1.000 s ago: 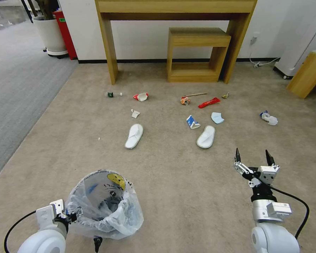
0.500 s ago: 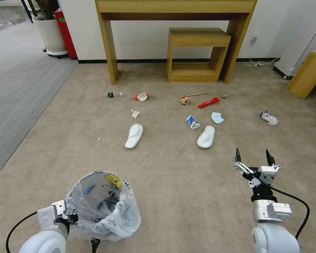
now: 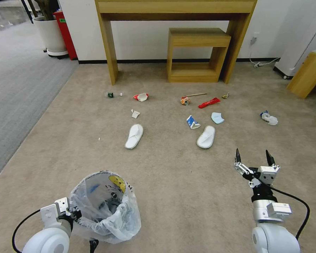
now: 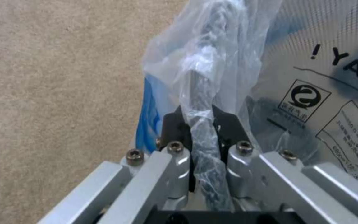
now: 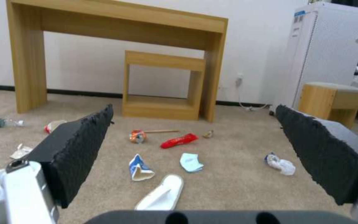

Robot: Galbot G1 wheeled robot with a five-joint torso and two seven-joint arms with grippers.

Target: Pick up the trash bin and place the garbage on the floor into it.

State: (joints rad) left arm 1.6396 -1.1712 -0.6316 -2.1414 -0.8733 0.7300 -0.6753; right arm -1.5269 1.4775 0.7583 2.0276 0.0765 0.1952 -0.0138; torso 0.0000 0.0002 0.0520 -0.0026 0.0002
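Note:
The trash bin, small and dark with a crinkled clear bag, is at the lower left of the head view. My left gripper is shut on its bag-covered rim. My right gripper hovers open and empty over the beige floor, its fingers wide apart in the right wrist view. Ahead lies the garbage: two white slippers, a blue-white carton, a red wrapper, a red-white cup, a crushed orange can, a wooden stick, a tissue and a tiny bottle.
A tall wooden table and a low wooden shelf stand against the far wall. Grey ribbed carpet runs along the left. A wooden stool and a white appliance are at the right.
My left gripper and the bin it holds have shifted slightly to the right and a little nearer to me. The right arm and the litter have stayed put.

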